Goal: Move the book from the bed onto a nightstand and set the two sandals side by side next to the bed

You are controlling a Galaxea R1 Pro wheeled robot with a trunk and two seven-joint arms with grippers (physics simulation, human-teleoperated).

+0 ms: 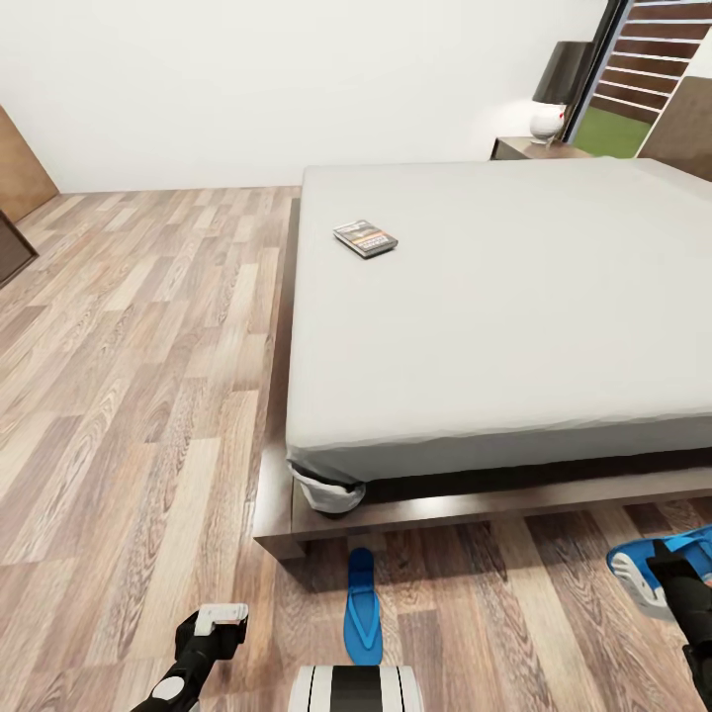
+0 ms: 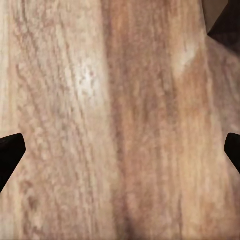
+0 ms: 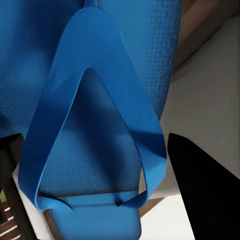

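The book [image 1: 365, 238] lies flat on the pale grey mattress of the bed [image 1: 514, 297], near its left side. A dark nightstand [image 1: 529, 149] stands beyond the bed's far corner. One blue sandal [image 1: 363, 605] rests on the plank floor just below the bed's near corner, pointing at the frame. The other sandal [image 1: 643, 572] [image 3: 100, 100] is held off the floor at lower right, with my right gripper [image 1: 674, 583] [image 3: 95, 155] shut on it, fingers either side of its sole. My left gripper [image 1: 216, 633] [image 2: 122, 150] hangs open over bare floor.
A lamp with a black shade and a white base [image 1: 547, 121] sits on the nightstand, with the dark-framed window [image 1: 633, 79] behind it. At the far left edge stand a dark cabinet [image 1: 14, 249] and a brown panel [image 1: 20, 163]. Wood floor [image 1: 129, 396] stretches left of the bed.
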